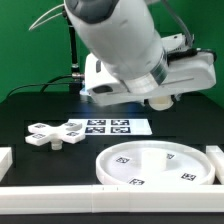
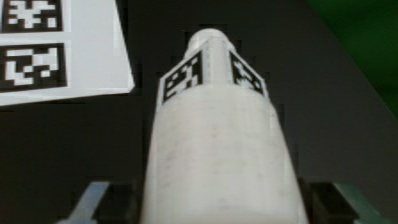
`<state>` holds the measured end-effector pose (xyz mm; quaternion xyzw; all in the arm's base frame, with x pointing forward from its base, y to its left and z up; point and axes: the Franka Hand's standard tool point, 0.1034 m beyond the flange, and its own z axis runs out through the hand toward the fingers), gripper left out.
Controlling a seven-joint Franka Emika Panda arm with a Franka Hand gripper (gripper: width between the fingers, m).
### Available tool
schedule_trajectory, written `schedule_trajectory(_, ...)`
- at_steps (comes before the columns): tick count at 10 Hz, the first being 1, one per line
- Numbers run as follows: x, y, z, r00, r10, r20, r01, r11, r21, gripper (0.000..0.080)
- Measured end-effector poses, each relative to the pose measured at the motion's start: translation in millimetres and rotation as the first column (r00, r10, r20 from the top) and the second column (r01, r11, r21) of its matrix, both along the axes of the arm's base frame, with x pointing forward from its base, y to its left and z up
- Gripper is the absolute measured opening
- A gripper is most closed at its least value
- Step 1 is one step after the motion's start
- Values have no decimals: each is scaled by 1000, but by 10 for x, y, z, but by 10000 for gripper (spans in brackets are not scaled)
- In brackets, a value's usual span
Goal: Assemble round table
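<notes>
While the arm [image 1: 115,40] hangs over the rear half of the black tabletop [image 1: 40,110], it fills the upper centre of the exterior view and hides what lies behind it.

1. Round disc [image 1: 107,166]: lies flat on the tabletop at the front, toward the exterior view's right. The raised rim faces up. Several square tags sit on its inner face.
2. Border rails: one white rail [image 1: 45,200] runs along the front edge. A short piece [image 1: 5,158] lies at the exterior view's left, and another [image 1: 215,155] at the right, just beside the disc.
3. Marker board [image 1: 105,126]: lies flat near the middle of the tabletop, behind the disc. One corner with two tags also shows in the wrist view [image 2: 54,50].
4. Cross-shaped base [image 1: 55,133]: stands on its short central peg just beside the marker board on the exterior view's left, well apart from the disc.
5. Cylinder leg [image 2: 214,140]: is held in the hand [image 2: 214,200], with its long axis running away from the wrist camera. Two tags sit near its far, rounded end. In the exterior view only its end [image 1: 160,101] shows under the arm, above the tabletop behind the disc.
6. Hand state: grasping the leg. The two fingers [image 2: 103,203] flank the cylinder, one on each side of its near end.
</notes>
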<state>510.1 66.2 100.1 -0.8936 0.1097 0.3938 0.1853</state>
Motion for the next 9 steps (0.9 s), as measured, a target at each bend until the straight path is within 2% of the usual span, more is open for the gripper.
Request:
schedule_trajectory(1,65,-16,-51,996,-21,88,24,999,-32,407)
schedule_trajectory(3,84,-33,-48,977,-44,208,62,995,-80,407)
schedule_trajectory(4,149,-52,-54,956,-53,288,86,991,-106,407)
schedule_trajectory(7,429,-182,112,860,9,511,72,988,-139,407)
schedule_trajectory(9,494,-239,122,788,10,615,122,977,-173,409)
